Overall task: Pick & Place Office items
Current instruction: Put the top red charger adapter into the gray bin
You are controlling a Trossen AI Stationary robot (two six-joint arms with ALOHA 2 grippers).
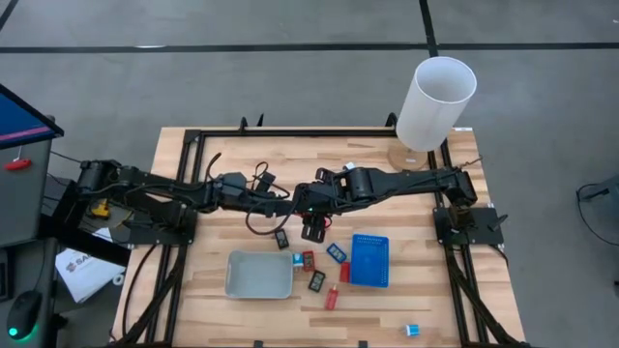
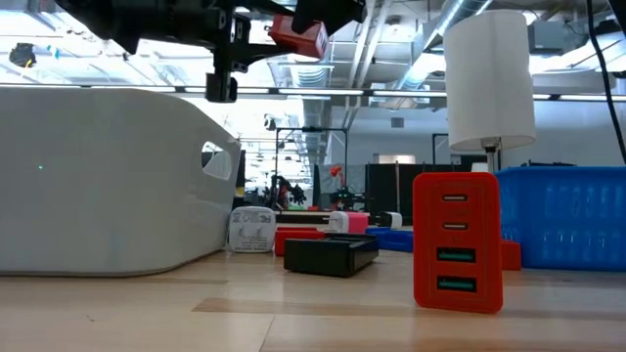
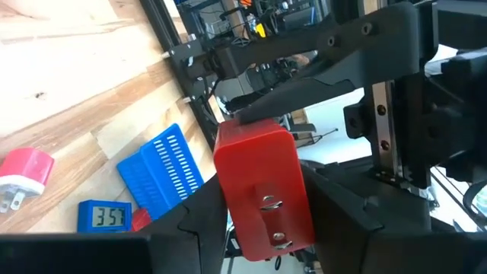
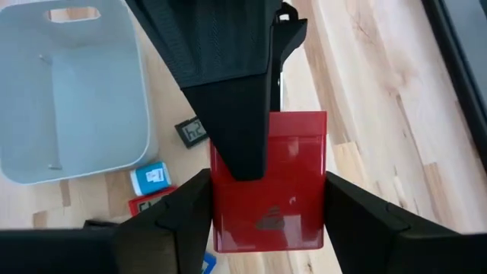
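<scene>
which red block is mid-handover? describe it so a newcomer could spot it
Look above the table's middle, between the grey tray and blue tray, where the two arms meet. The red block there sits between the right gripper's fingers, with the left gripper around it. Unlike every other red piece, it is off the table.

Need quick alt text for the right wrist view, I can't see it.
A red block sits between the right gripper fingers while the left gripper closes on it from the top of the picture. Below lie the grey tray and small items on the wooden table.

Matte black throughout — 2 slim jointed arms, loose black cables looping off the left arm [image 1: 184, 193], blocky housings on the right arm [image 1: 406, 181].
</scene>
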